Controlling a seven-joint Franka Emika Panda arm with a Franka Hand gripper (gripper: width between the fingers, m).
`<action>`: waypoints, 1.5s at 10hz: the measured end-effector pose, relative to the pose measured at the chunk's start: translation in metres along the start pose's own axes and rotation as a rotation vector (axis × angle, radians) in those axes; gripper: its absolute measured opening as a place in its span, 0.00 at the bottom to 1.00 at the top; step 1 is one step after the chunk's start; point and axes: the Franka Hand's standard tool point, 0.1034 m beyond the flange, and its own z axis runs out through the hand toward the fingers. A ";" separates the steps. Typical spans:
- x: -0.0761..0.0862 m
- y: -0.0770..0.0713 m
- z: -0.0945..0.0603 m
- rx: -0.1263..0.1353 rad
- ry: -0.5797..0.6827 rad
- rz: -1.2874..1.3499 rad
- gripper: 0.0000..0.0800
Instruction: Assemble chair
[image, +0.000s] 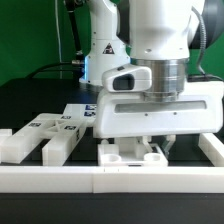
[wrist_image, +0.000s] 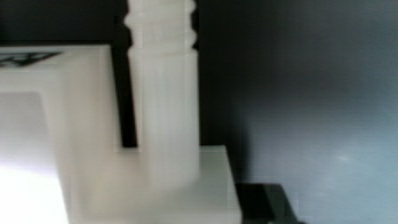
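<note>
One gripper (image: 152, 145), mine: jaws drawn nearly together, most likely holding something thin, set low over the slotted chair piece (image: 115, 155), likely to slide it. One ridged post (wrist_image: 160, 90), upright on a white block (wrist_image: 178, 180), just beside a flat panel (wrist_image: 54, 120). One two-legged piece joined by a cross brace, parked toward the exterior view's left, probably awaiting fitting. Front rail (image: 100, 182) hems the slotted piece closely; open bench (image: 30, 105) lies behind.

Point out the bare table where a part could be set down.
Free: the dark table beyond the marker board, on the exterior view's left. Crowded: the front, with white pieces and the slotted piece under the jaws.
</note>
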 end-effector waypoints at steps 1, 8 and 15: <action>0.002 -0.007 0.000 0.003 0.003 -0.010 0.04; 0.014 -0.063 0.000 0.013 -0.042 -0.011 0.04; 0.013 -0.070 -0.001 0.009 -0.051 0.000 0.04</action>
